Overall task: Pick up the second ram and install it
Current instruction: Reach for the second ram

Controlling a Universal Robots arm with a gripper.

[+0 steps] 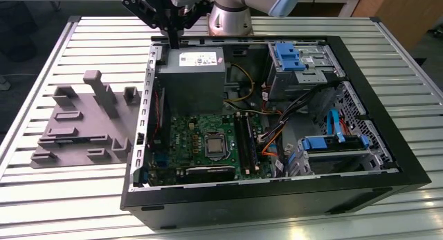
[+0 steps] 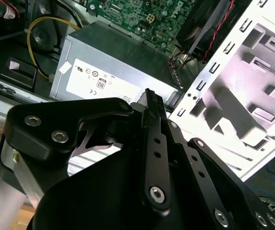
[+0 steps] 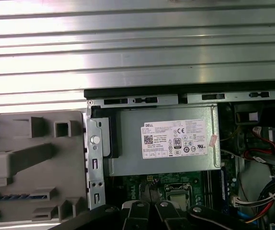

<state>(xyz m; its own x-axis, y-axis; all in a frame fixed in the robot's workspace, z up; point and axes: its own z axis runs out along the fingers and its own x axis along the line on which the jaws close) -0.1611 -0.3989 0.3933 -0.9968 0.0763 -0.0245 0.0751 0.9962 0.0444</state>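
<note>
Hovering over the far rim of the open PC case (image 1: 277, 201), the gripper (image 1: 173, 42) sits just above the power supply (image 1: 190, 79). Its fingers are drawn together to a narrow tip, and nothing is visible between them in the exterior view or the second wrist view, so it reads as empty. What looks like the second ram (image 3: 17, 196) is not in the case. In the first wrist view it is a thin dark blue-green strip standing on edge in a slot of the grey tray (image 3: 32, 165), outside the case wall and well apart from the gripper. The tray is on the exterior view's left (image 1: 90, 115). The black memory sockets (image 1: 244, 141) run beside the processor on the motherboard (image 1: 201, 131); whether one is already filled cannot be told. Handling judgement: the stick should be very light and stiff along its length, but thin, so it will tilt easily in a loose pinch. It is fragile at the chips and the contact edge. The best hold is probably across the two flat faces near the middle of the exposed upper edge, with the pads on bare board where possible. The contact edge should stay free, and the squeeze only firm enough to stop the stick rotating. The smooth faces could slip if gripped off-centre.
</note>
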